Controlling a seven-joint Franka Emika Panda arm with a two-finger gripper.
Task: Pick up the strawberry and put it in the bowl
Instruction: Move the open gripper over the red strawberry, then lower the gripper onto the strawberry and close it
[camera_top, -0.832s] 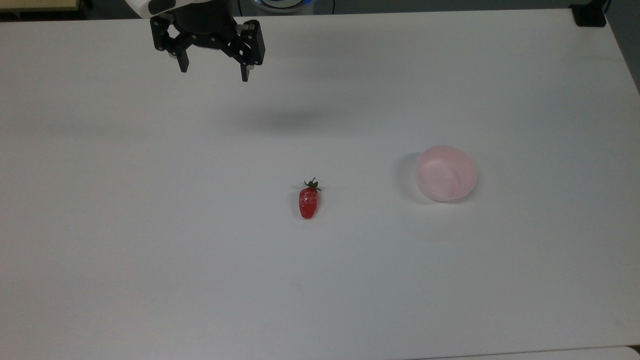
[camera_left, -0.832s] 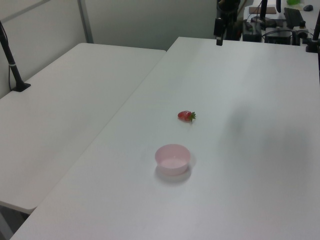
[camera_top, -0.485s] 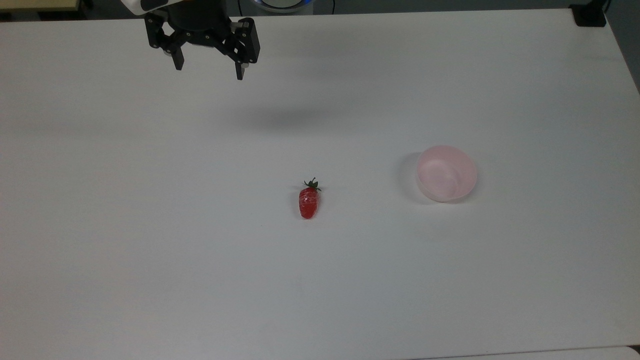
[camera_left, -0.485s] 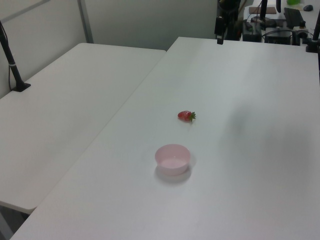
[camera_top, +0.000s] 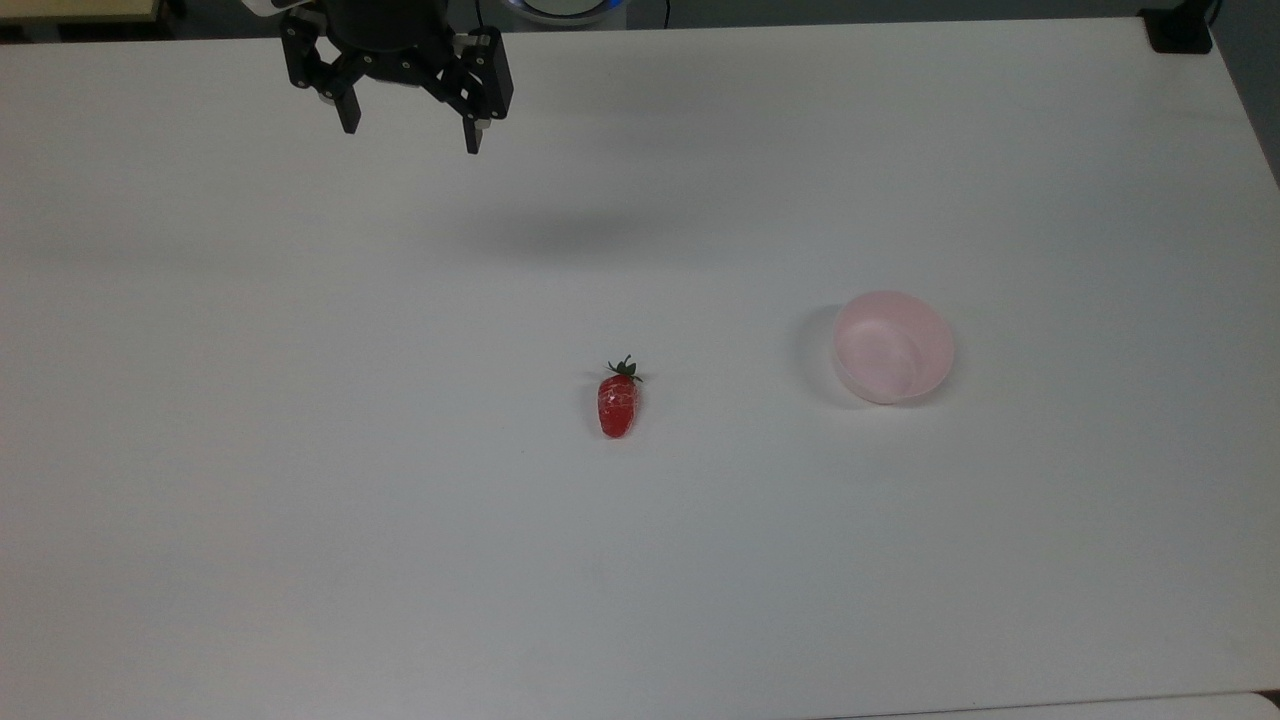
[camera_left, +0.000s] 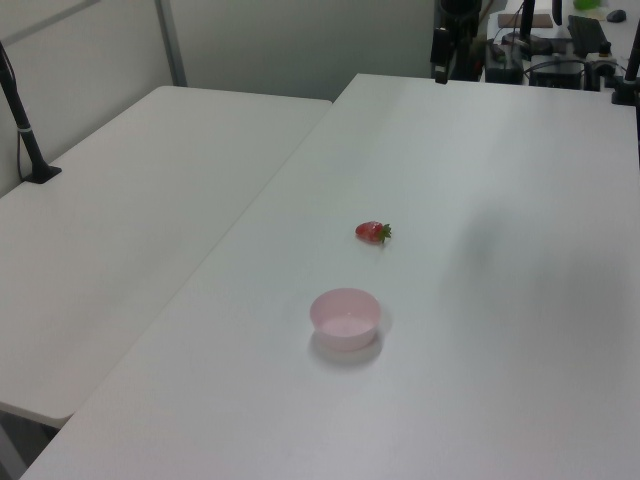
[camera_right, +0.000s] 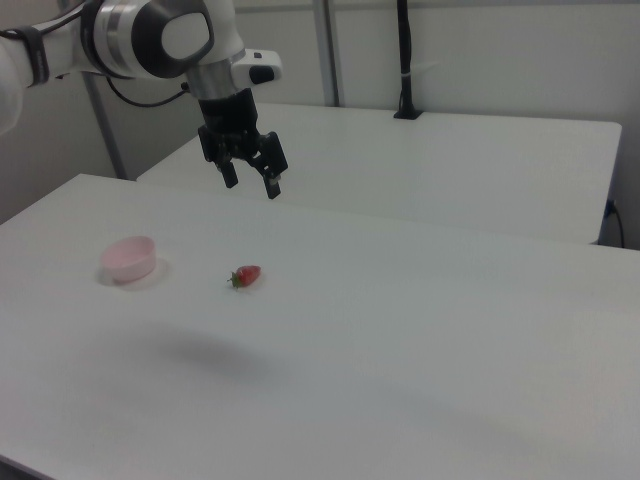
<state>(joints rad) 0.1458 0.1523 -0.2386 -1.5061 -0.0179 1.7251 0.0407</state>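
gripper (camera_top: 410, 140) hanging high, fingers spread and empty, well apart from strawberry, likely readying an approach | strawberry (camera_top: 618, 402) lying on table (camera_top: 300, 450), leaves pointing away from camera | bowl (camera_top: 893, 346) sitting near strawberry, awaiting it

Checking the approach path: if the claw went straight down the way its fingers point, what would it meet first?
Probably bare table. The open claw hangs high, fingers down; the strawberry and bowl seem off that line, though depth is unclear.

Two white tables (camera_left: 150, 200), pale wall (camera_right: 500, 50)
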